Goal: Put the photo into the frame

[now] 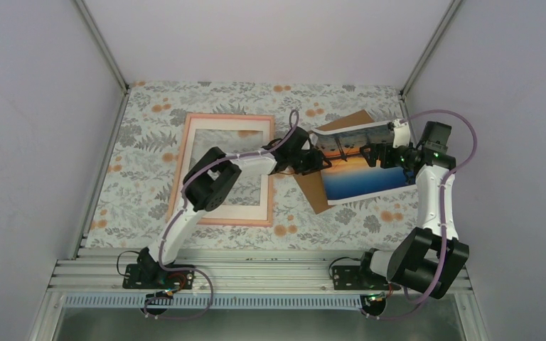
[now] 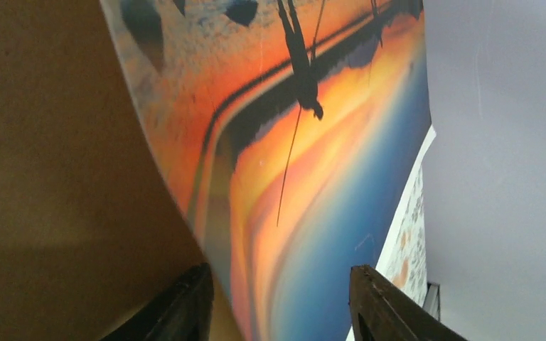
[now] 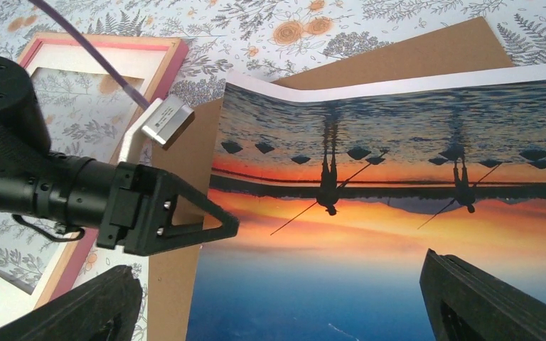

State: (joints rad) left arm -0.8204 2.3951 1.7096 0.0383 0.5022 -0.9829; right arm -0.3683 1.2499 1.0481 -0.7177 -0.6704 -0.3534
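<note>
The left hand [image 2: 281,307] has its fingers [image 2: 185,305] apart, one on each side of the left edge of the photo [image 2: 313,177]. They are not closed on the print, and I cannot tell whether either finger touches it. Seen from the right wrist, one finger of this hand lies against that same edge, over the brown board [image 3: 412,57]. The right hand [image 3: 284,305] is also spread wide. Its two fingers stand at either side of that view and the photo fills the space between them. The photo is in the right half of the table [image 1: 149,99], nearer the right edge than the left, picture side up. It lies across the board, and its far edge is bowed upward and shows a white strip. The board lies askew under it, one corner pointing to the far right corner of the table and another toward the near edge. The frame [image 1: 220,221] lies flat in the left half, well apart from the photo, with a white mat [image 1: 231,208] inside it. The left arm crosses over the frame's right rail.
</note>
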